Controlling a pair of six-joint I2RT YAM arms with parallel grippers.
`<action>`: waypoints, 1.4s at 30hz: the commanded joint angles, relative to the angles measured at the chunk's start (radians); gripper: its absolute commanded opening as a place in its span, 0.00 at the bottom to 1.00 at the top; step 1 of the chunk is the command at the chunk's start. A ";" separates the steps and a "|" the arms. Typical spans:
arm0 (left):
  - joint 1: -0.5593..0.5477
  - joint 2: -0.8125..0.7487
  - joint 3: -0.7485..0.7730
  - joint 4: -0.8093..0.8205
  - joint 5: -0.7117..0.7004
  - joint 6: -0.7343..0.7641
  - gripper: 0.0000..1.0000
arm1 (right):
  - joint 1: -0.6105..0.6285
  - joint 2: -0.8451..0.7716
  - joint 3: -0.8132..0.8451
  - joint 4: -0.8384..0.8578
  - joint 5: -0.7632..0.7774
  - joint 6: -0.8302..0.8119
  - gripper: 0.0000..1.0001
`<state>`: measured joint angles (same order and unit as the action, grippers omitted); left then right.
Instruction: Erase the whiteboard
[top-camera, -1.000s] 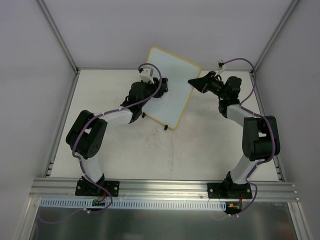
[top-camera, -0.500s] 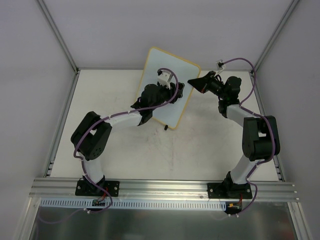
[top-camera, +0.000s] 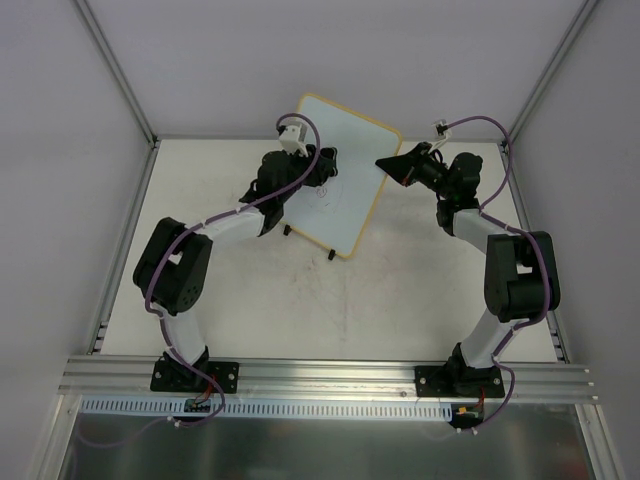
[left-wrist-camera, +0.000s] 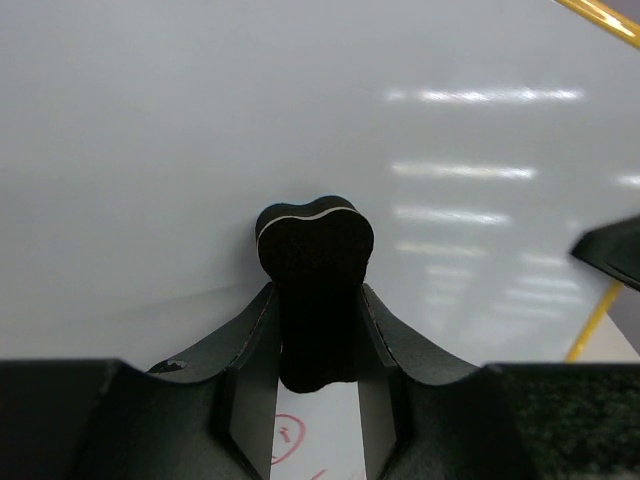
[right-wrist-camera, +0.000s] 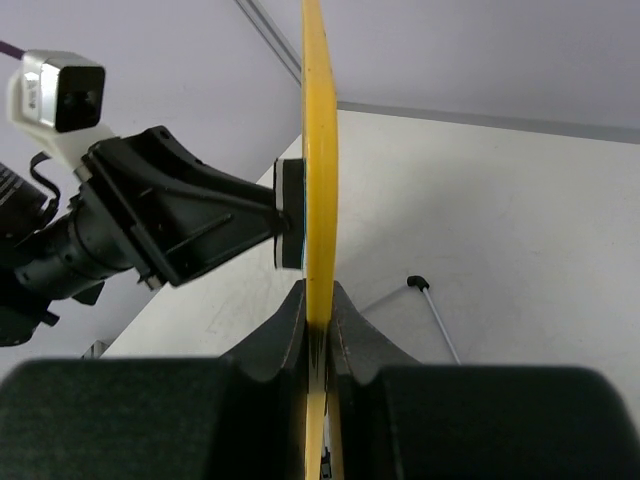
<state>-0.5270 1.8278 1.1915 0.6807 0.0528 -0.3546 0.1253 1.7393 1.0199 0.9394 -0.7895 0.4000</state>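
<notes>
Top external | whiteboard (top-camera: 352, 185) upright, marked | left gripper (top-camera: 325, 172) clamps eraser (left-wrist-camera: 315, 265) | right gripper (top-camera: 386, 163) pinches rim (right-wrist-camera: 318, 150)

We see the board (top-camera: 350, 195) upright at far middle, left gripper (top-camera: 328, 168) pinching an eraser (left-wrist-camera: 315, 260) against its left face, right gripper (top-camera: 386, 162) clamping its right edge, room over the near table (top-camera: 330, 310).

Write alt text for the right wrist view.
The whiteboard, seen edge-on as a yellow rim, stands upright, clamped at its edge by the right gripper. From the picture's left, the left gripper holds a black eraser against the board's face, with the pale table beyond.
</notes>
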 joint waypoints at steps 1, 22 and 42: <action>0.097 0.011 -0.033 -0.087 -0.100 -0.107 0.00 | 0.033 -0.030 -0.014 0.030 -0.070 -0.082 0.00; 0.183 -0.062 -0.411 0.086 -0.186 -0.236 0.00 | 0.031 -0.037 -0.018 0.029 -0.066 -0.087 0.00; 0.044 -0.041 -0.259 0.197 -0.040 -0.143 0.00 | 0.031 -0.035 -0.017 0.030 -0.070 -0.087 0.00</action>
<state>-0.3813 1.7828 0.8433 0.8291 -0.0391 -0.5507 0.1287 1.7344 1.0164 0.9379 -0.7887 0.4004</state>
